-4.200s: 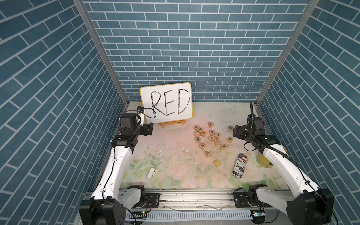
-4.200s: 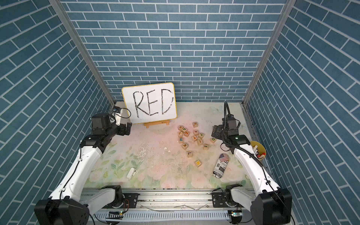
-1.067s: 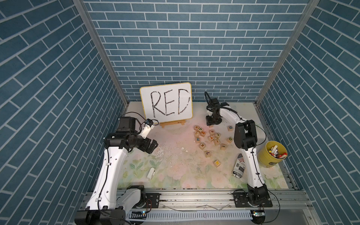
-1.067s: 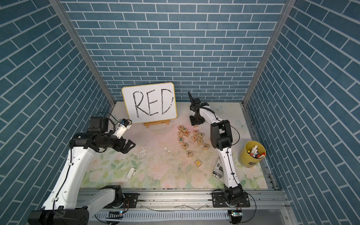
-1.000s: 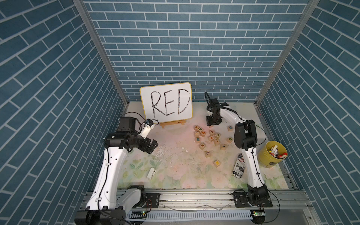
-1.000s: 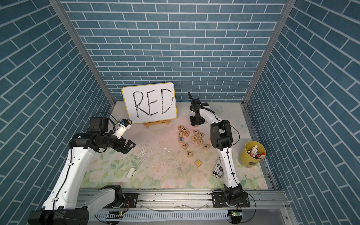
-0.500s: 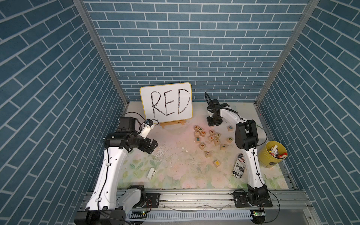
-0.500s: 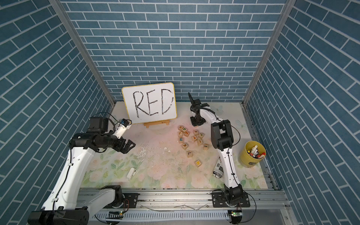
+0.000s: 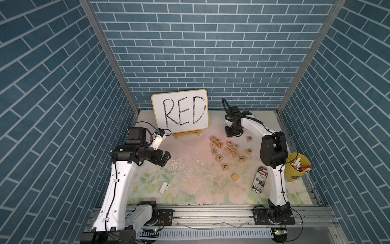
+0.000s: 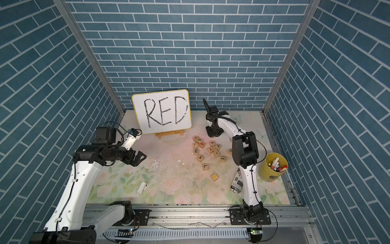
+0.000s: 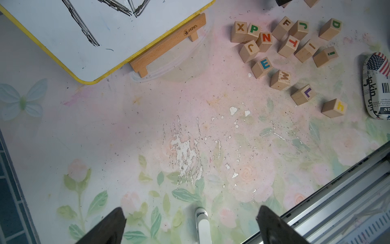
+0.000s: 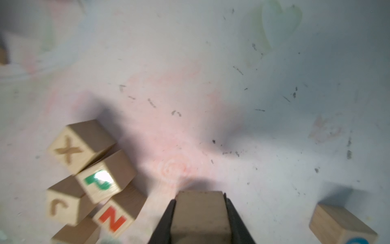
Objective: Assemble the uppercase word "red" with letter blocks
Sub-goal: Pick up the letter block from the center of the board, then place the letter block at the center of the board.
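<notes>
Blue brick walls (image 9: 190,42) enclosed a floral surface (image 9: 190,190). The right arm (image 9: 253,126) stretched far, right jaws pinching a block (image 12: 200,211); left jaws hung spread.

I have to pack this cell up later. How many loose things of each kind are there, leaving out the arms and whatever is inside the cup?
letter blocks: 16, one of them in the right tool
whiteboard: 1
yellow cup: 1
flag-print case: 1
small white clip: 1
Total: 20
</notes>
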Tool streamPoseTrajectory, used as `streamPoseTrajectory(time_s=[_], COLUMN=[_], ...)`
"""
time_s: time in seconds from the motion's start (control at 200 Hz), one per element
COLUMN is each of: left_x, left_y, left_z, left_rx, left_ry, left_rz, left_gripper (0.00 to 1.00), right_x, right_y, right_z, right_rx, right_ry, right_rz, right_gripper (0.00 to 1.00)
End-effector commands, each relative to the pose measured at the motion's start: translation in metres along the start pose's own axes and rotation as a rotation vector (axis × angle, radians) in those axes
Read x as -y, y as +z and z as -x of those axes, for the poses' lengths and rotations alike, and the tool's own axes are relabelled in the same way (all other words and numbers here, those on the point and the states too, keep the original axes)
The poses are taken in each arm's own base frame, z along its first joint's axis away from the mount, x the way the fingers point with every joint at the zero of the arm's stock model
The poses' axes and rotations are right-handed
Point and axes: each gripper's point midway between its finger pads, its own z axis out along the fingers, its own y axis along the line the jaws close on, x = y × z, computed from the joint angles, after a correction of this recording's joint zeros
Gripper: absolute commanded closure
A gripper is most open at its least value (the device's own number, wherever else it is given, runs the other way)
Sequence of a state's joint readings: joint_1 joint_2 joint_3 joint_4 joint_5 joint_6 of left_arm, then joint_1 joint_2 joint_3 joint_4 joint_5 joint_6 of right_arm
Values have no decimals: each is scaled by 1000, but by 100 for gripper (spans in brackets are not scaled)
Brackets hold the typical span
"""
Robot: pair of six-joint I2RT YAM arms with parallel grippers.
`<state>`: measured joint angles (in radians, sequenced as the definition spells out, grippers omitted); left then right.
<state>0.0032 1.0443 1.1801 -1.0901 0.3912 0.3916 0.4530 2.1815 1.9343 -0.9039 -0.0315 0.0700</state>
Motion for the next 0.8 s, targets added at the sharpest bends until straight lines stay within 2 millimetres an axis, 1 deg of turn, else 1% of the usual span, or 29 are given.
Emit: streamPoseTrajectory(time_s=[0.0, 0.06, 0.14, 0.18, 0.29, 0.4, 0.575, 0.63, 0.71, 0.745, 0.76, 0.795], left_x=[5, 4, 5, 5, 6, 6, 12, 13, 14, 14, 14, 14], left_y=[-9, -11, -15, -17, -22, -25, -31, -33, -34, -34, -34, -35], left_z=[7, 10, 13, 15, 18, 19, 16, 16, 14, 14, 13, 13], left_rx=[23, 28, 38, 46, 60, 57, 48, 50, 54, 56, 55, 57], left_ry=[-15, -20, -20, -21, -19, -15, 5, 12, 20, 21, 22, 23], left_rz=[-11, -9, -9, -8, -2, -1, -17, -16, -13, -13, -12, -13], left_gripper=[1, 1, 1, 1, 1, 1, 1, 1, 0, 1, 1, 1], right_x=[-32, -54, -82, -100, -146, -183, -224, -234, -241, -243, -242, -243], right_y=[-46, -53, -56, -56, -51, -41, -20, -14, -6, -6, 4, 11], right_z=[-4, -10, -21, -26, -43, -57, -77, -82, -87, -86, -91, -94], right_rx=[36, 28, 10, 3, -17, -41, -70, -73, -85, -76, -99, -112], right_ry=[-115, -158, -205, -226, -296, -349, -400, -414, -433, -441, -445, -450], right_rz=[2, 27, 53, 77, 120, 147, 167, 166, 150, 135, 122, 113], right_gripper=[72, 72, 72, 72, 72, 71, 71, 71, 70, 70, 70, 70])
